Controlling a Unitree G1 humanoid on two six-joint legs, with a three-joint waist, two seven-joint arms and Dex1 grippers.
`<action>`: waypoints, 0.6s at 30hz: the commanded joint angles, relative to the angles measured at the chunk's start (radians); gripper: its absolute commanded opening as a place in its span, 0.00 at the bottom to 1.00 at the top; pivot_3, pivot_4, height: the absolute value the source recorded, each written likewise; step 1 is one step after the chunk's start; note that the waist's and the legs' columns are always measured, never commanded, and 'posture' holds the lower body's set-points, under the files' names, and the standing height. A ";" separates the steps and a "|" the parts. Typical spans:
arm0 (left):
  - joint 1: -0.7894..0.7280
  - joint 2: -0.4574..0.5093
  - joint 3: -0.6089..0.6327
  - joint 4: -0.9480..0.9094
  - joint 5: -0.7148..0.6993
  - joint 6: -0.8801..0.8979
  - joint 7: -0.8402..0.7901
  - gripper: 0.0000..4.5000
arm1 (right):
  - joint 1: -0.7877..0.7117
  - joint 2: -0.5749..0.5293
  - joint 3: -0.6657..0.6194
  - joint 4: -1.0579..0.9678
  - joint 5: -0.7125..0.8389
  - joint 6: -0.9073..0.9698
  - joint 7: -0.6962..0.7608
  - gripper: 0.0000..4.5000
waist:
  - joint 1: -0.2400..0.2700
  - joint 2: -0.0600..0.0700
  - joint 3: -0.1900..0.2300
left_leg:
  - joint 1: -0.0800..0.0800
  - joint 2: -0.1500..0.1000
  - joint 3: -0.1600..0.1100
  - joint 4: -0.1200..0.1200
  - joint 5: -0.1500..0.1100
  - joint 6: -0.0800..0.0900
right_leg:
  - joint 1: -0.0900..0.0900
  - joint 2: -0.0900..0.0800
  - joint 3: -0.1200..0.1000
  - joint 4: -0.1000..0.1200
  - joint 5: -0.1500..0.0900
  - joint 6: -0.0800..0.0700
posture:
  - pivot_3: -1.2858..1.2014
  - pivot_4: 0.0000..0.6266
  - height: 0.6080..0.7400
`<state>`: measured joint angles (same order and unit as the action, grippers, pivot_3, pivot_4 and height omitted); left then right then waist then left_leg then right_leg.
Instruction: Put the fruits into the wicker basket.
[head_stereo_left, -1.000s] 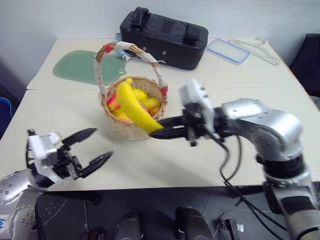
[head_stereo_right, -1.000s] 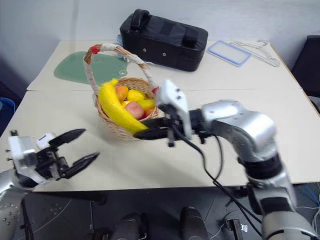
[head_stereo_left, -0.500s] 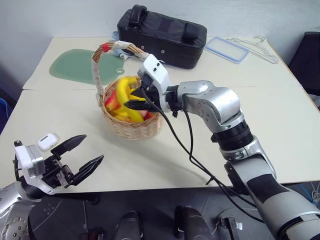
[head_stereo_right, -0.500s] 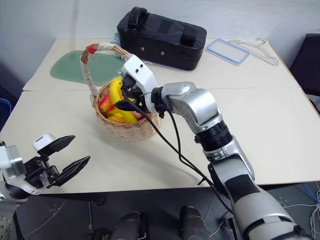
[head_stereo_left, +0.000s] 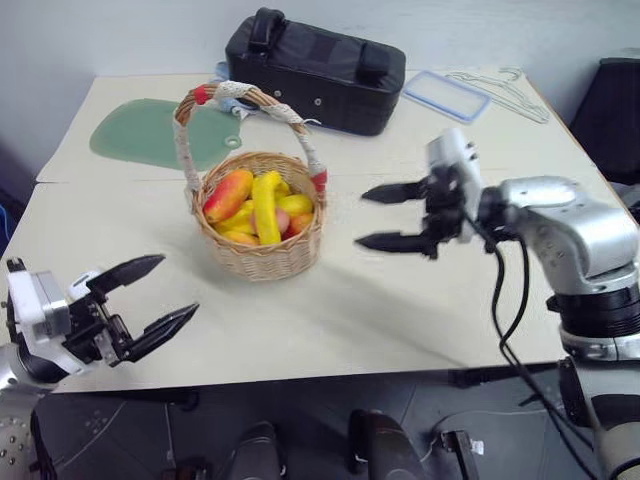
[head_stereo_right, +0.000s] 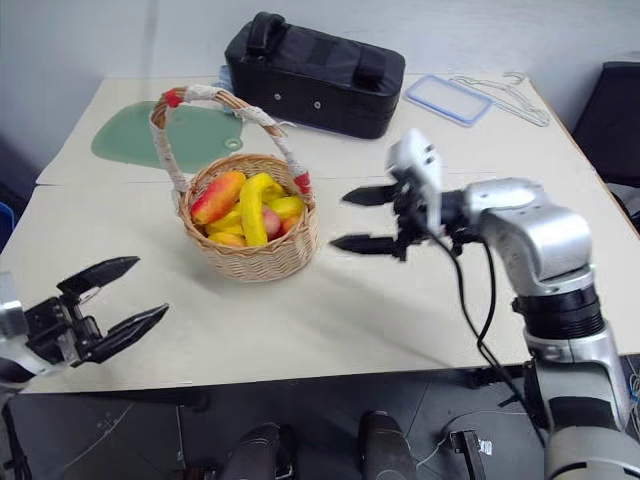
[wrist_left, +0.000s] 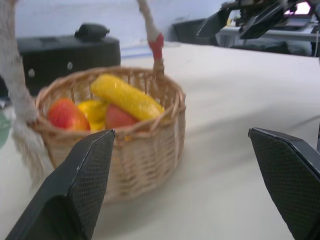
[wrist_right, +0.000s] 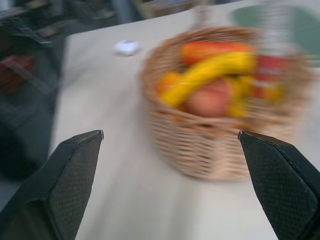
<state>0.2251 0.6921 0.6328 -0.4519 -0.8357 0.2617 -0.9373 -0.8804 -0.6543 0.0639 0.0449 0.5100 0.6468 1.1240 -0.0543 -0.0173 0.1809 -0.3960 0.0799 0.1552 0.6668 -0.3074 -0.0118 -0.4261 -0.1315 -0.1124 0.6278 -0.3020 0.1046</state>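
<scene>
The wicker basket (head_stereo_left: 265, 258) stands on the table left of centre, its cloth-wrapped handle (head_stereo_left: 182, 150) arching over it. A yellow banana (head_stereo_left: 266, 200) lies inside across other toy fruits. Under the banana a pinkish-red peach (wrist_right: 210, 97) partly shows. My right gripper (head_stereo_left: 362, 217) hovers to the right of the basket, clear of it, pointing at it, open and empty. My left gripper (head_stereo_left: 180, 285) is open and empty near the table's front left edge, well short of the basket.
A black bag (head_stereo_left: 315, 65) lies behind the basket, with a green mat (head_stereo_left: 135, 135) to its left. A clear lid (head_stereo_left: 445, 95) and wire hangers (head_stereo_left: 500, 85) lie at the back right. A small white case (wrist_right: 126, 47) rests near the left gripper.
The right gripper carried the banana into the basket, let it go, opened, and drew back to the right. The banana now lies in the basket. The left gripper stayed put.
</scene>
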 joint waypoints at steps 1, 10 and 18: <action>-0.004 0.006 0.001 0.002 -0.019 0.017 0.000 1.00 | -0.084 0.128 0.024 0.154 -0.072 -0.197 -0.015 0.99 | -0.009 0.000 0.000 | 0.003 0.001 0.002 -0.001 0.000 -0.001 | 0.000 0.000 0.001 0.001 0.000 -0.001 | 0.52 0.24 1.00; -0.076 -0.010 -0.092 0.021 0.031 0.010 0.013 1.00 | -0.294 0.408 0.079 0.561 -0.199 -0.399 -0.006 0.86 | -0.014 0.000 0.000 | 0.005 0.001 0.005 -0.004 0.000 -0.004 | -0.004 0.002 -0.001 0.010 0.002 -0.004 | 0.52 0.24 1.00; -0.089 -0.018 -0.107 0.038 0.052 -0.002 0.001 1.00 | -0.316 0.449 0.044 0.607 -0.198 -0.446 0.045 0.27 | -0.005 0.001 0.000 | 0.005 0.002 0.005 -0.003 -0.001 -0.004 | -0.003 0.002 0.000 0.010 0.002 -0.003 | 0.52 0.24 1.00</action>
<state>0.1297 0.6763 0.5277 -0.4108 -0.7915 0.2799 -0.9309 -1.1960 -0.1989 0.1406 0.7026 0.2906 0.2071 1.1545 -0.0597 -0.0168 0.1812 -0.3909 0.0815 0.1604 0.6641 -0.3082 -0.0161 -0.4295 -0.1295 -0.1129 0.6374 -0.2996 0.1015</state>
